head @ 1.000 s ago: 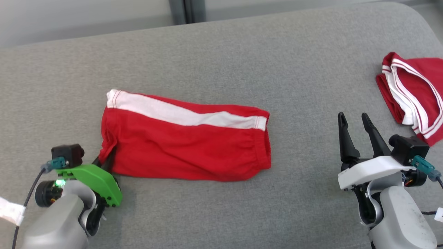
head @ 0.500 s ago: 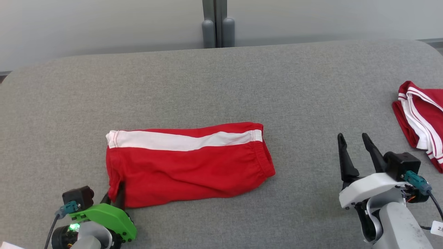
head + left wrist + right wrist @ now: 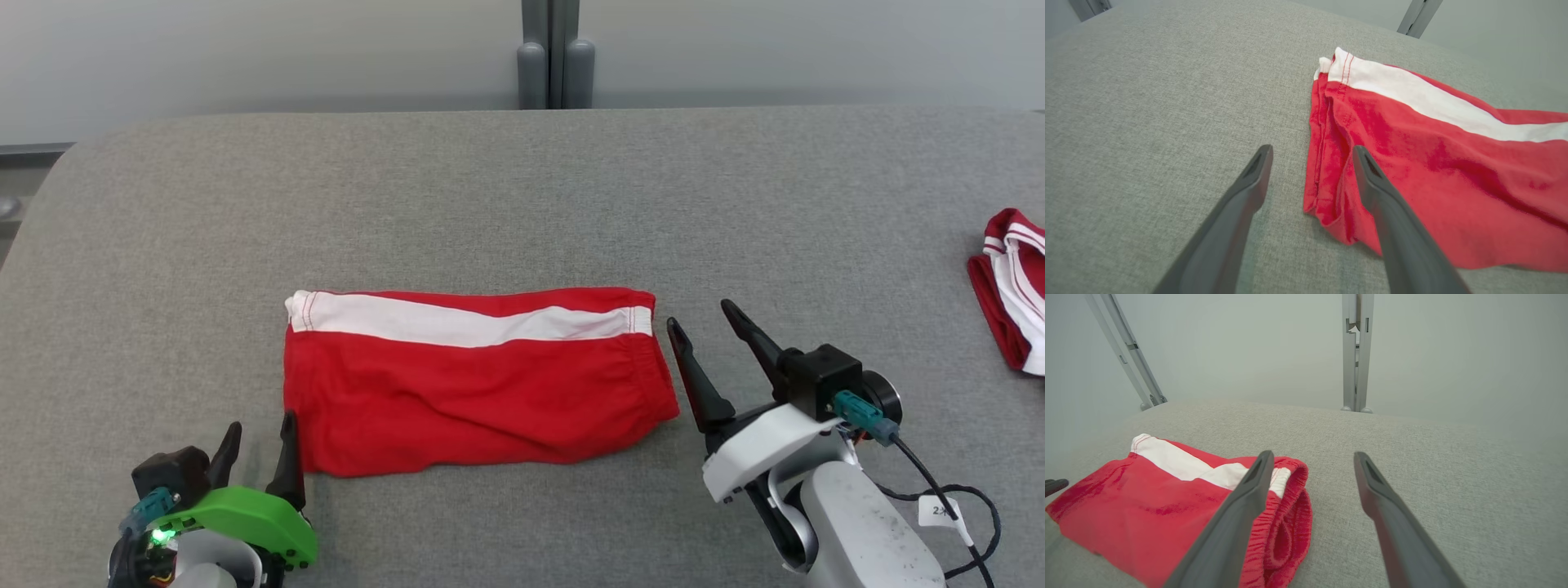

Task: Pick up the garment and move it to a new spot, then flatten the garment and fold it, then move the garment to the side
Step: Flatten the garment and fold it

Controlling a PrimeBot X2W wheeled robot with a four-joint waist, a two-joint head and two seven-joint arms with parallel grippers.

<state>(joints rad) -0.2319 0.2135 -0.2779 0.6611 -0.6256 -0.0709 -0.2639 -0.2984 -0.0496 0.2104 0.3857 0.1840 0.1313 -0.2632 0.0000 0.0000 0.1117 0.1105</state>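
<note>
**Head view.** The garment (image 3: pixel 482 384) lies flat in the middle of the surface (image 3: pixel 490 204), nearer the near edge than the far one. It is folded into a long red band, with a white stripe along its far side and the gathered waistband at its right end. The left gripper (image 3: pixel 261 421) sits by the near edge, at the garment's near-left corner. Its fingers are spread and point away from the robot, and nothing is gripped between them. Its right finger stands right at that corner. The right gripper (image 3: pixel 700 314) is just beside the garment's right end, leaning left, with its fingers apart and empty. A second garment (image 3: pixel 1008 302), red and white, lies at the right edge, well apart from the first. A post (image 3: pixel 555 53) rises behind the far edge.

**Left wrist view.** The fingers are wide apart. The left one is over bare surface and the right one is over the garment's red cloth. The garment's corner, with its stacked layers showing, lies in the gap between them. I cannot tell whether the right finger touches the cloth.

**Right wrist view.** The fingers are apart here too. The left one crosses in front of the waistband end and the right one is over bare surface. The waistband's folded layers open toward the camera. A dark fingertip of the left gripper shows at the garment's far end.
</note>
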